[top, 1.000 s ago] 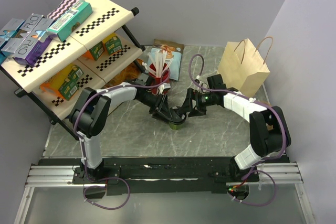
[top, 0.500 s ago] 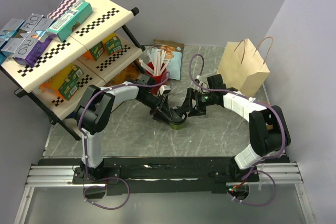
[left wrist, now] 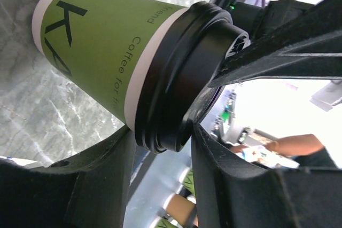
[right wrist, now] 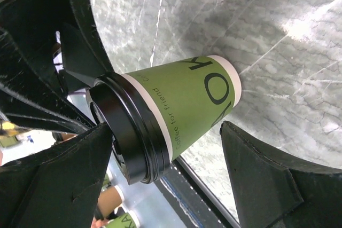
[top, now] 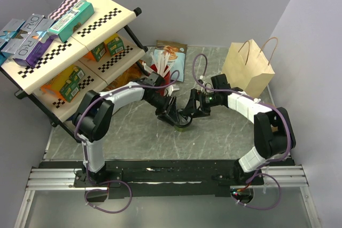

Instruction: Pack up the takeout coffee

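Observation:
The takeout coffee [left wrist: 96, 46], a green paper cup with a black lid [left wrist: 181, 78], stands on the marble table [right wrist: 278, 25]. My left gripper [left wrist: 162, 133] is shut on the lid's rim, one finger on each side. In the top view the left gripper [top: 172, 115] and right gripper [top: 188, 115] meet over the cup [top: 182, 127] at mid table. My right gripper [right wrist: 163, 131] is open and straddles the cup [right wrist: 187, 102] lengthwise. One finger sits by the lid top and the other stands off the base with a gap.
A brown paper bag [top: 248, 70] stands upright at the back right. A red cup with white stirrers [top: 164, 68] and a snack pouch [top: 173, 49] sit behind the left arm. A tilted shelf rack [top: 69, 52] of boxes fills the left.
My left arm has swung back and right, shifting the gripper and the cup slightly right. It now covers part of the red cup. The right arm has stayed put.

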Motion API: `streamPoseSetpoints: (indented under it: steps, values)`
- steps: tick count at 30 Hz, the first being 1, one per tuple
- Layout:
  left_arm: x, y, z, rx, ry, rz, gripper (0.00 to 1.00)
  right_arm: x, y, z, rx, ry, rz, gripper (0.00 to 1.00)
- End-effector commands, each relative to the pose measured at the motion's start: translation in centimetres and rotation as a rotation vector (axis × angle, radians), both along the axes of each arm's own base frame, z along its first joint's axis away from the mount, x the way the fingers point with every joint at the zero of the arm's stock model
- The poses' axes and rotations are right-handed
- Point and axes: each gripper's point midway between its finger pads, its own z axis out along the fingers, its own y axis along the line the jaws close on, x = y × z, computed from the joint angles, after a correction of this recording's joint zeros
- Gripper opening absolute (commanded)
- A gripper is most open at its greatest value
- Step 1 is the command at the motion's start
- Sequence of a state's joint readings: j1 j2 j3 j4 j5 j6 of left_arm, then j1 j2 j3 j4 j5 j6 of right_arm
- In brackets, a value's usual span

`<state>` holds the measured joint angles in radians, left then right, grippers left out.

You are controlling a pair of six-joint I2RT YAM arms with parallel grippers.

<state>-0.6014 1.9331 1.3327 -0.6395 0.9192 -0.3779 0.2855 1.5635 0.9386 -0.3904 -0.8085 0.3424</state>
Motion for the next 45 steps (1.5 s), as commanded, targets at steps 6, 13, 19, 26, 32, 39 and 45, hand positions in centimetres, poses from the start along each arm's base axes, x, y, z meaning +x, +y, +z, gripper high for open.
streamPoseSetpoints:
  steps: [6, 13, 19, 26, 32, 39, 45]
  values:
    - [5.9, 5.3, -10.4, 0.442, -0.425, -0.024, 0.55, 2.1, 0.0, 0.7, -0.015, -0.068, 0.021, 0.87]
    - [8.5, 2.3, -6.0, 0.301, -0.502, -0.018, 0.70, 3.6, -0.2, 2.1, -0.001, -0.109, 0.016, 0.89]
    - [8.8, 2.3, -4.8, 0.277, -0.516, -0.028, 0.99, 4.9, -0.6, 3.7, 0.008, -0.165, 0.008, 0.93]
    - [9.1, 1.2, -2.0, 0.175, -0.552, -0.045, 0.99, 5.9, -1.2, 5.2, -0.003, -0.239, 0.011, 0.96]
    - [8.7, 0.3, 0.6, 0.076, -0.561, -0.055, 0.99, 6.1, -2.8, 5.3, -0.055, -0.257, 0.010, 0.96]
    - [8.4, -0.9, 5.1, -0.072, -0.668, -0.143, 0.99, 6.4, -4.4, 6.1, -0.105, -0.362, 0.046, 0.96]
    - [7.9, -1.8, 7.6, -0.179, -0.690, -0.204, 1.00, 5.5, -5.1, 6.6, -0.140, -0.452, 0.130, 0.97]
